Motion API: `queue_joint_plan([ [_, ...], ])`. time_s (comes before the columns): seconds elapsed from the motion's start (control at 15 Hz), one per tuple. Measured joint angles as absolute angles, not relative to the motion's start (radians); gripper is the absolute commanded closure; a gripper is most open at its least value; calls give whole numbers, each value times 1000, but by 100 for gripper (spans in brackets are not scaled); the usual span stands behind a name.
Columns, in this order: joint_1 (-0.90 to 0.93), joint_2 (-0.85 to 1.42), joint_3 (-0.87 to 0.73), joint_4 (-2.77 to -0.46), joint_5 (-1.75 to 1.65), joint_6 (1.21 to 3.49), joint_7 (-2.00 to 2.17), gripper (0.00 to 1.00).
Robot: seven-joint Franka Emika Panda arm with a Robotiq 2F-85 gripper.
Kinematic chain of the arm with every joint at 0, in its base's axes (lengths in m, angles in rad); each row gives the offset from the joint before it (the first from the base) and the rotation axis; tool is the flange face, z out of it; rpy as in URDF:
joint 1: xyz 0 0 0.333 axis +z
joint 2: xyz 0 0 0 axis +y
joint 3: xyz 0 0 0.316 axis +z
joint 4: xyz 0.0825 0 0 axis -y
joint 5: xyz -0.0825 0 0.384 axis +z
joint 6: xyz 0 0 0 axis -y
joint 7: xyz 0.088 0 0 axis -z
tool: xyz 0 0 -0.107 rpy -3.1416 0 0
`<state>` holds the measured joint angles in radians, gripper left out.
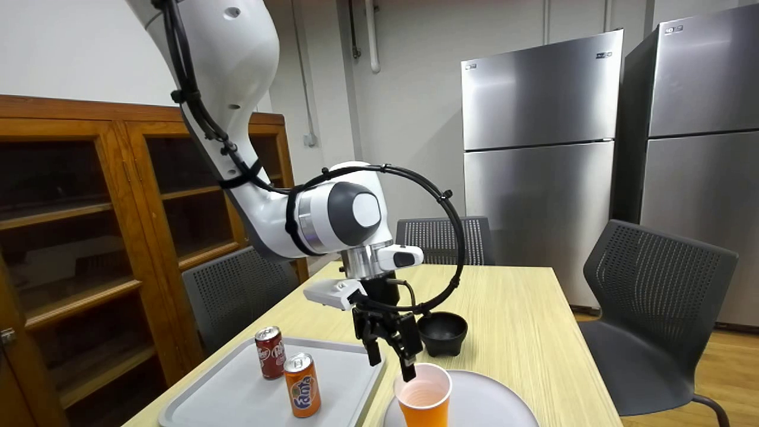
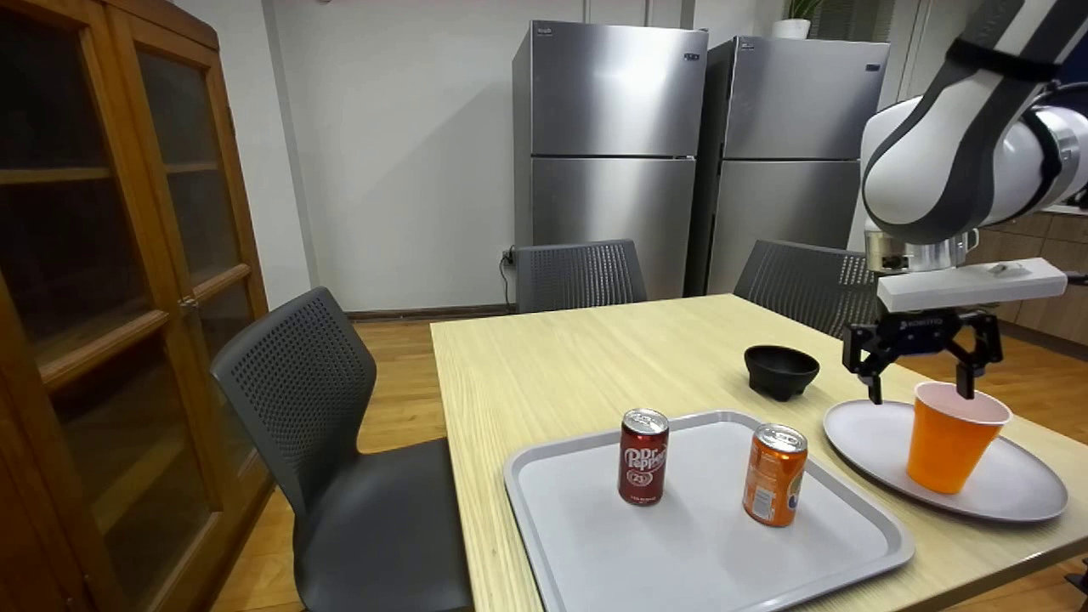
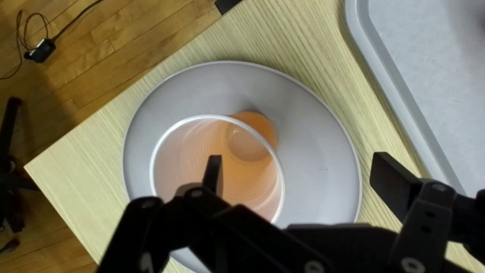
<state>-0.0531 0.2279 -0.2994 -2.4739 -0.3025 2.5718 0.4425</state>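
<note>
My gripper [image 2: 920,389] stands open with nothing between its fingers, pointing down above the plate. An orange cup [image 2: 950,450] with a pale inside stands upright on the round grey plate [image 3: 318,125]. In the wrist view one finger [image 3: 214,167] overlaps the mouth of the cup; whether its tip dips below the rim I cannot tell. The opposite finger [image 3: 394,182] is out past the plate's edge, over the strip of table beside the tray. A small black bowl [image 1: 442,335] sits behind the gripper in an exterior view.
Beside the plate lies a grey tray [image 2: 646,552] bearing a dark red Dr Pepper can [image 2: 643,459] and an orange Fanta can [image 2: 774,476]. Grey chairs [image 1: 652,308] surround the wooden table [image 1: 498,308]. A wooden cabinet [image 1: 136,237] and refrigerators [image 1: 539,178] stand behind.
</note>
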Motion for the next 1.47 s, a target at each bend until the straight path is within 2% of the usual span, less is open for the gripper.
queue_joint_plan([
  [0.4,-71,283,-300,-2454,-284,2587,440,0],
  [0.47,-72,292,-300,-2447,-276,2587,439,25],
  [0.53,-72,300,-300,-2441,-266,2587,435,26],
  [0.6,-72,307,-300,-2434,-258,2587,428,32],
  [1.13,-76,321,-300,-2408,-248,2587,366,95],
  [1.27,-79,321,-301,-2403,-249,2587,354,100],
  [1.47,-80,321,-305,-2398,-249,2586,334,99],
])
